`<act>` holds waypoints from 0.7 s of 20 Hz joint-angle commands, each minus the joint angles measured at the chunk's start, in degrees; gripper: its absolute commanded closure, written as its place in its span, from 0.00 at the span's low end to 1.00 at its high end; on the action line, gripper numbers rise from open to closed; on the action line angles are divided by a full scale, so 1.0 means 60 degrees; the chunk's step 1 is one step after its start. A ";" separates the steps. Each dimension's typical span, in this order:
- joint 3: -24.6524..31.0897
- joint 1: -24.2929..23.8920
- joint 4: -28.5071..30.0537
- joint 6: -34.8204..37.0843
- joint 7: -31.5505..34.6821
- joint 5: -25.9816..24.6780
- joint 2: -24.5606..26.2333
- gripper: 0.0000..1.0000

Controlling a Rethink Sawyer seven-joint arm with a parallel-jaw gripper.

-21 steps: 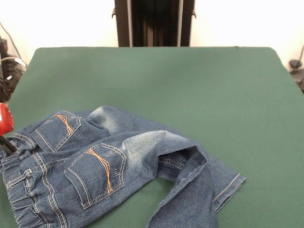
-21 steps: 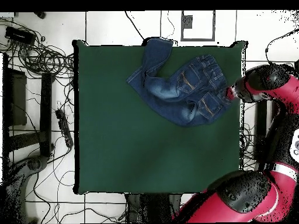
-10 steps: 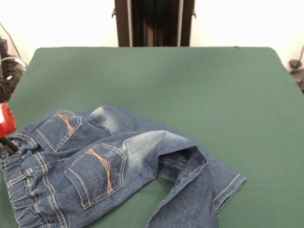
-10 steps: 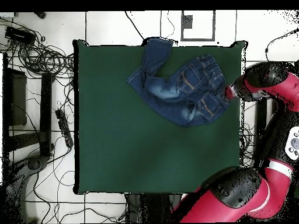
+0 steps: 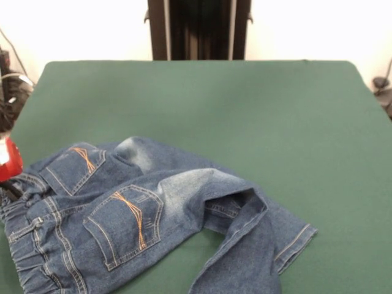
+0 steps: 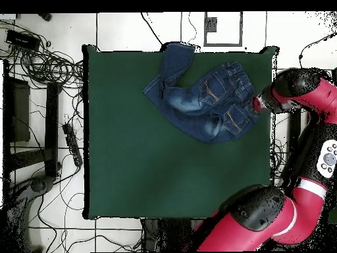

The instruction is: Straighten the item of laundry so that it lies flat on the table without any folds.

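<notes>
While the green desk (image 5: 245, 110) is taking up nearly the whole front view, the jeans (image 5: 141, 214) are only covering its near left corner, running off the bottom edge of the picture. From overhead it's the same story: the desk (image 6: 151, 158) is sitting there mostly bare and the jeans (image 6: 204, 99) are bunched toward the far right corner, away from the robot's base.

The red and black arm (image 6: 296, 184) is curving up along the right side of the desk in the overhead view, with its end reaching in at the waistband. In the front view only a red bit of it is poking in at the left edge.

The jeans are definitely not lying flat. They're lying back side up, both orange-stitched pockets (image 5: 125, 223) showing, with the elastic waistband (image 5: 27, 245) scrunched up at the left. One leg is folding over itself, making a raised loop of denim near the middle, and the other leg's cuff (image 5: 294, 242) is ending at the lower right. Pale faded patches are showing on the seat and thigh.

The claw (image 6: 258, 104) is sitting right at the waistband edge, touching or just beside it. I honestly can't tell whether it's gripping the fabric or not, since too little of it is showing in either view.
</notes>
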 commanded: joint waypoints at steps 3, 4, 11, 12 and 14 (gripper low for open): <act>-0.1223 0.1257 0.1192 -0.2367 0.3069 -0.0769 0.0126 1.00; -0.1284 0.1289 0.1156 -0.2547 0.3182 -0.0736 0.0162 1.00; -0.1786 0.1372 0.1518 -0.4428 0.3967 -0.0409 0.0243 1.00; -0.1871 0.1357 0.1715 -0.4631 0.3988 -0.0331 0.0161 1.00; -0.2037 0.1360 0.2079 -0.4840 0.4098 -0.0195 0.0001 1.00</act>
